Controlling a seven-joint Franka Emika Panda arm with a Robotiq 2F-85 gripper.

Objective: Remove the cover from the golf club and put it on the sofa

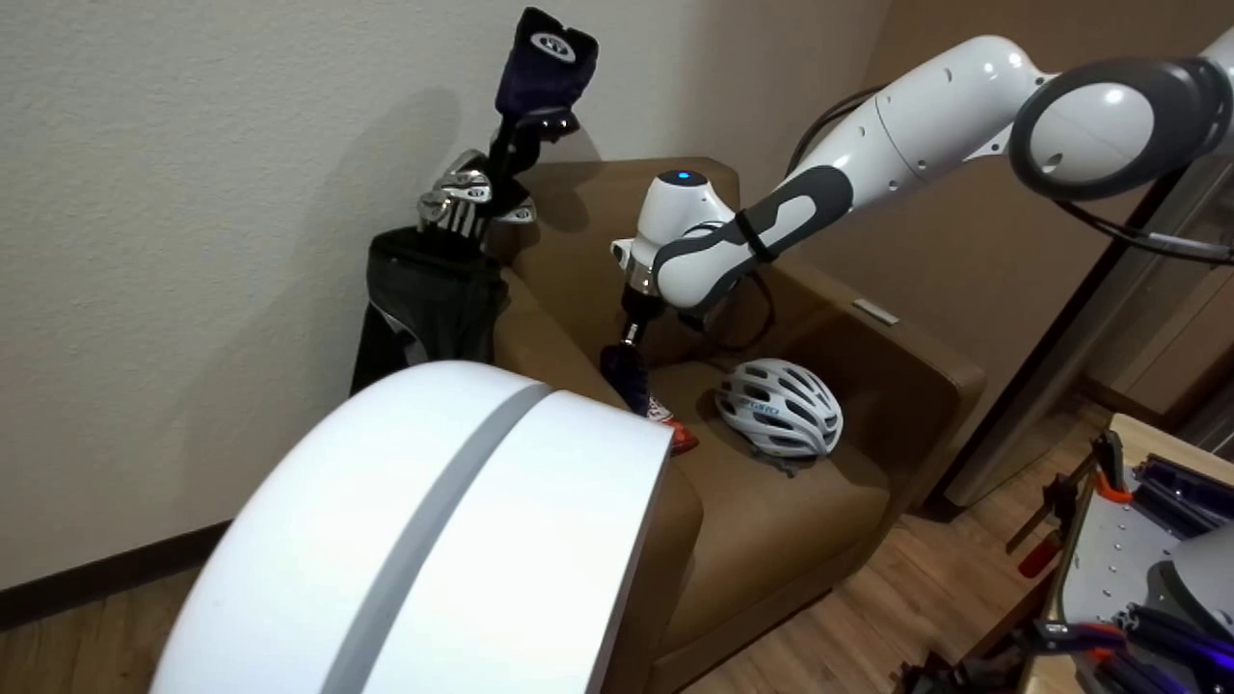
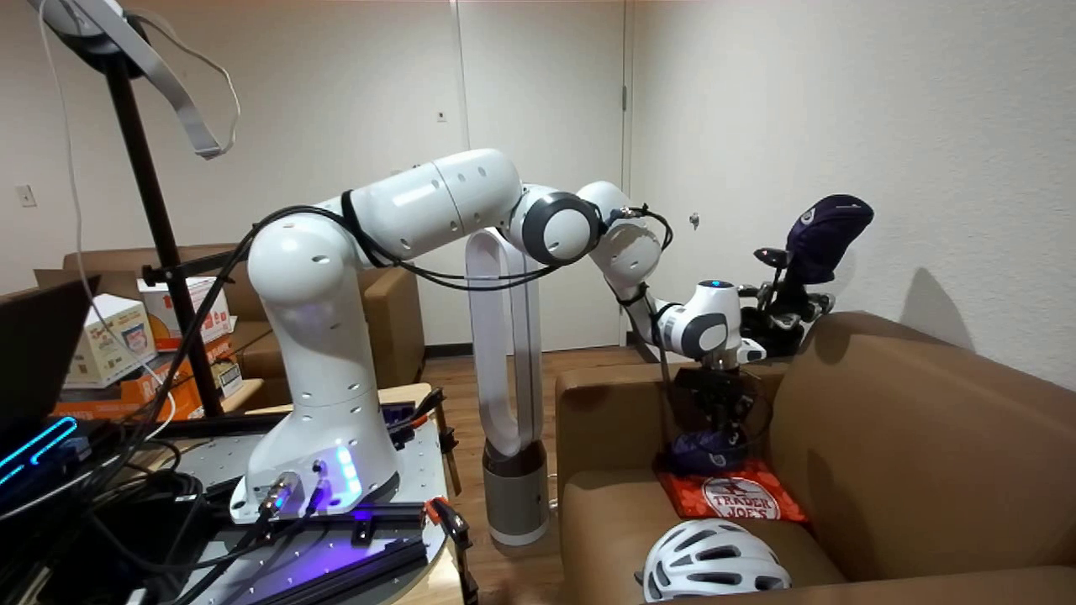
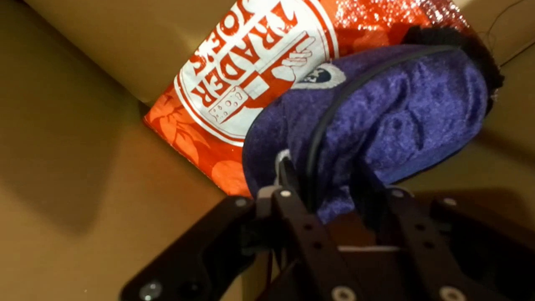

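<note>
- Navy cover (image 3: pixel 384 113): above the sofa (image 2: pixel 925 437) seat, over the red bag (image 2: pixel 740 496) — resting or hanging, I cannot tell.
- End effector (image 3: pixel 324 169): opening around a bunched fold of it.
- Risk: released unsupported, the cover could slide off the bag's glossy face; plush snagging on retreat could drag it along.
- White helmet (image 1: pixel 779 405): near — a sideways swing might knock it.

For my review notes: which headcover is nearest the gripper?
The lower headcover, over the red bag, right at the gripper; the upper headcover stands above the golf bag.
</note>
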